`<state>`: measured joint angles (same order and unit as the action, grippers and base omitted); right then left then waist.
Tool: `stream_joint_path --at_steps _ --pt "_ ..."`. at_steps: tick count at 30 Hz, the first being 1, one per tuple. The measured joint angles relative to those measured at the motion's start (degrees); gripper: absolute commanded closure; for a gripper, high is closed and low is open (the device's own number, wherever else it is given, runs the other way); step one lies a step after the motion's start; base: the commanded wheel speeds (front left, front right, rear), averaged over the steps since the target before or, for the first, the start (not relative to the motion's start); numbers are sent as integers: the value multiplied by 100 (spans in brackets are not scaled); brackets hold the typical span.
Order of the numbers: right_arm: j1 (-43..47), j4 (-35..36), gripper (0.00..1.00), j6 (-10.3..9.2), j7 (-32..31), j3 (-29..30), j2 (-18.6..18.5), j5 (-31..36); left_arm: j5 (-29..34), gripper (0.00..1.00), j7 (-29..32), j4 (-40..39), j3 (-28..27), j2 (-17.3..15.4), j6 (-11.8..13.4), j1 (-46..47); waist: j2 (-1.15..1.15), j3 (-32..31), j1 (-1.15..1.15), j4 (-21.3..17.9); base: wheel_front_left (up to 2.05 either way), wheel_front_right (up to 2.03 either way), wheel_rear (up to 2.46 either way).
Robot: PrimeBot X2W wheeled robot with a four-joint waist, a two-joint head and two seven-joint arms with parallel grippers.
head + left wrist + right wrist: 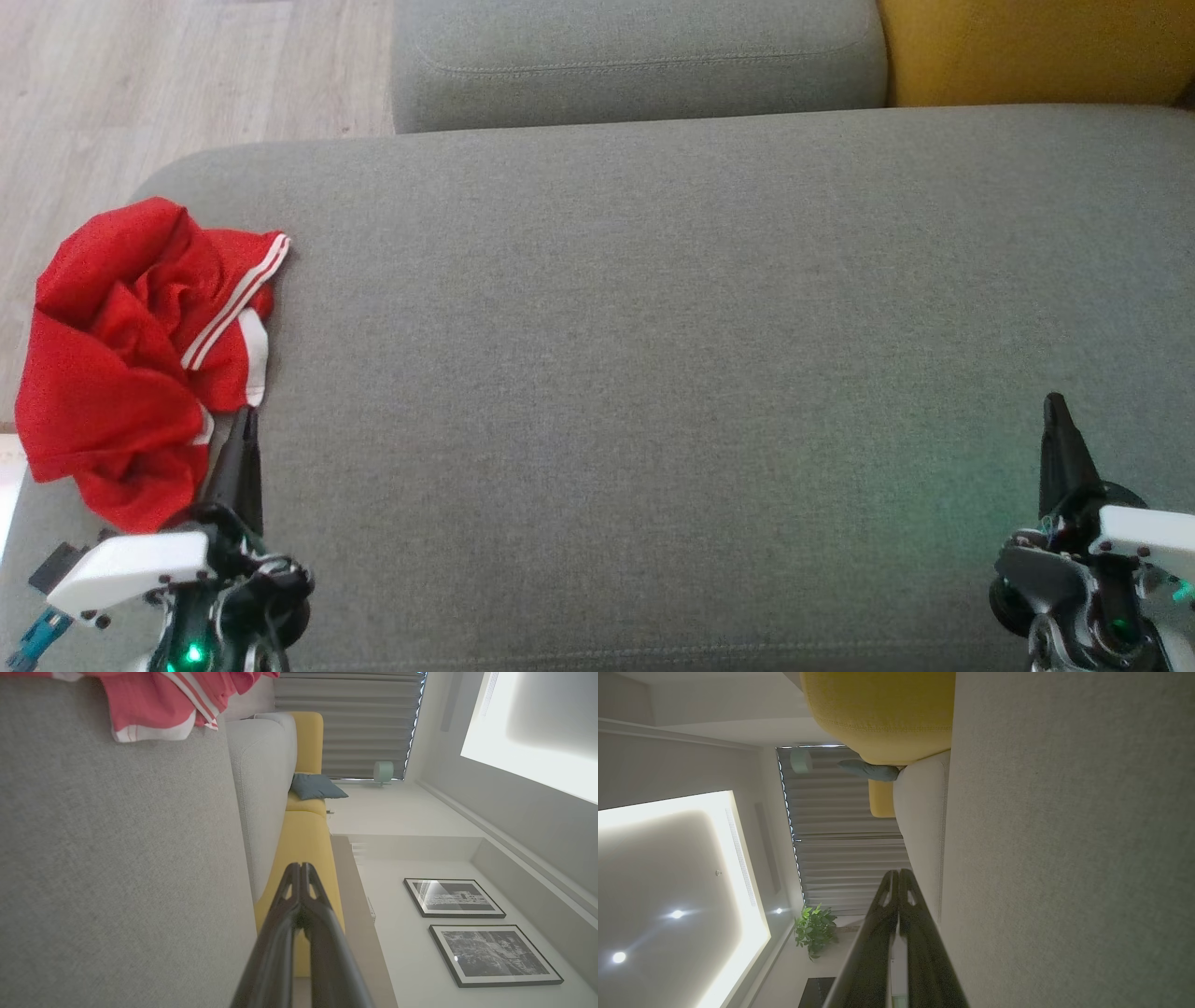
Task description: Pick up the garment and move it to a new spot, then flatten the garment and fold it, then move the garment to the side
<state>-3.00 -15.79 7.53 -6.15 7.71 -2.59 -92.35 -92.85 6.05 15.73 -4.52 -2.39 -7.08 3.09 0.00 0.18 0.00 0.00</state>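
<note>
The garment [131, 359] is a crumpled red pair of shorts with white stripes, lying at the left end of the grey sofa seat [653, 373]; part of it hangs over the seat's left edge. In the left wrist view a corner of the garment [159, 700] shows at the top. My left gripper [245, 420] is shut, its tip just below the garment's lower right hem, with nothing between the fingers [301, 872]. Far off at the lower right, my right gripper [1057, 406] is shut and empty above the seat; its closed fingers [899, 877] show in the right wrist view.
A second grey cushion [635, 61] sits behind the seat, with a yellow cushion [1036, 47] at the back right. Wooden floor [140, 84] lies past the seat's left edge. The wide middle of the seat holds nothing.
</note>
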Motion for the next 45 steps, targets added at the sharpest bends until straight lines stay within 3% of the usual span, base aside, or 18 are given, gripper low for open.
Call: stream_joint_path --at_steps 24,25,29,45 --pt "0 0 100 0 0 0 0 0 0 100 0 0 0 0 0 0 0 0 0 0 0 0 0" --pt "4 -16 0 0 0 -1 1 -1 -2 0 -3 20 3 3 4 -3 0 0 0 0 0 0 0" --pt "198 -264 0 0 8 -16 25 -1 -2 0 -11 287 22 54 12 -241 0 0 0 0 0 0 0" --pt "242 -148 0 0 221 -220 5 352 330 0 -266 169 179 55 12 -253 0 0 0 10 0 0 0"
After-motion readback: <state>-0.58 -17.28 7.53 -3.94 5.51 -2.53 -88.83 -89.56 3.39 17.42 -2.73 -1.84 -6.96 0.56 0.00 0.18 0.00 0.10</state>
